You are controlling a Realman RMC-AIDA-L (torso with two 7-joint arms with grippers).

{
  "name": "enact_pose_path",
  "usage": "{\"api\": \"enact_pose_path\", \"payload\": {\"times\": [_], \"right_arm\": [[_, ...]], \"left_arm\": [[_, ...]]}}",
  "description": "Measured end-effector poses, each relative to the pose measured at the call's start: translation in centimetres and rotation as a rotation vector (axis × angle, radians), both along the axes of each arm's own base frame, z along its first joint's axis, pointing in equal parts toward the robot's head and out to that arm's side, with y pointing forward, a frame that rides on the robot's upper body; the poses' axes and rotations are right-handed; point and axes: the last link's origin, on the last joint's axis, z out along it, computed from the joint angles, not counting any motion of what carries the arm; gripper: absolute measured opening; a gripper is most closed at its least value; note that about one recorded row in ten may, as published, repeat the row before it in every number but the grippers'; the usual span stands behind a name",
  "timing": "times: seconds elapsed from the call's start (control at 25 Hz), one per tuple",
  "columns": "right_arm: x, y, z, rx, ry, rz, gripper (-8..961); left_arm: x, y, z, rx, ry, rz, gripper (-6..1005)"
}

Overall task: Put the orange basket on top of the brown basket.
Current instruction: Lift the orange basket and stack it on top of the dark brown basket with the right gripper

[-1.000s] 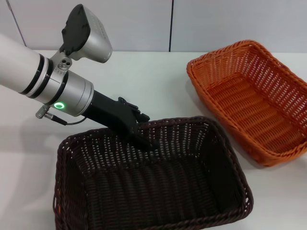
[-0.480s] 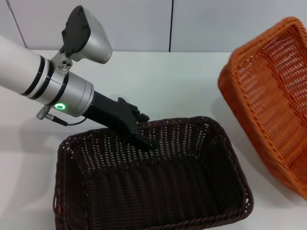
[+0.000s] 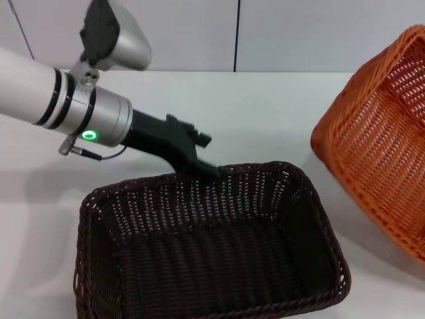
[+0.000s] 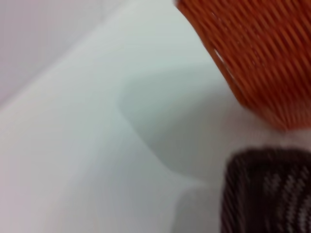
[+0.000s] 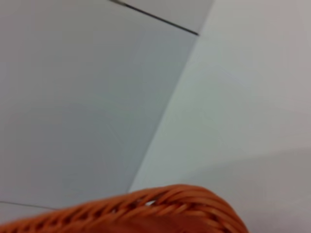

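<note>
The brown basket (image 3: 317, 219) stands on the white table at the near middle, open side up and empty. My left gripper (image 3: 212, 169) is at the middle of its far rim, with the tip touching the weave. The orange basket (image 3: 378, 153) is at the right edge of the head view, lifted and tilted steeply, its open side facing right and toward the camera; part of it runs out of view. The left wrist view shows the orange basket (image 4: 252, 43) above a corner of the brown basket (image 4: 267, 189). The right wrist view shows the orange braided rim (image 5: 160, 204). My right gripper is out of view.
The white table (image 3: 265, 113) runs back to a grey panelled wall (image 3: 299, 33). My left arm (image 3: 60, 100) reaches in from the left above the table.
The orange basket has gone from lying flat on the table to lifted and tilted at the right. My left gripper has risen from inside the brown basket's far wall to its rim.
</note>
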Motion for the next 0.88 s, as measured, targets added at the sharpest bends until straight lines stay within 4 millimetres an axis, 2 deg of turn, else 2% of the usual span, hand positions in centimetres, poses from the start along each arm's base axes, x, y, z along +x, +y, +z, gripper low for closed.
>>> {"api": "enact_pose_path", "payload": {"times": [0.16, 0.28, 0.36, 0.4, 0.44, 0.52, 0.72, 0.76, 0.8, 0.88], "right_arm": [[-0.4, 0.2, 1.2, 0.076, -0.003, 0.038, 162], [-0.6, 0.3, 1.7, 0.107, -0.003, 0.059, 160], [-1.3, 0.7, 2.8, 0.143, 0.003, 0.107, 159], [-1.3, 0.7, 2.8, 0.143, 0.003, 0.107, 159], [-1.7, 0.9, 3.1, 0.159, 0.010, 0.129, 159], [-2.4, 1.1, 3.8, 0.186, 0.025, 0.170, 160], [-5.1, 2.4, 4.7, 0.165, 0.091, 0.292, 160], [-6.7, 3.2, 4.6, 0.123, 0.114, 0.360, 160], [-6.7, 3.2, 4.6, 0.123, 0.114, 0.360, 160], [-8.2, 4.1, 4.1, 0.071, 0.128, 0.417, 159]], "left_arm": [[0.4, 0.5, 0.6, 0.061, -0.056, -0.008, 835], [0.5, 1.3, 2.1, 0.172, -0.152, -0.013, 835], [0.5, 1.3, 2.1, 0.172, -0.152, -0.013, 835], [0.4, 1.8, 3.0, 0.234, -0.204, -0.003, 835], [-0.8, 2.6, 5.0, 0.390, -0.327, 0.042, 835], [-1.1, 2.7, 5.3, 0.419, -0.354, 0.049, 835], [-2.2, 2.6, 6.2, 0.487, -0.397, 0.068, 835], [-2.8, 2.6, 6.5, 0.515, -0.417, 0.086, 835], [-2.8, 2.6, 6.5, 0.515, -0.417, 0.086, 835], [-3.3, 2.5, 6.7, 0.536, -0.439, 0.101, 835]]}}
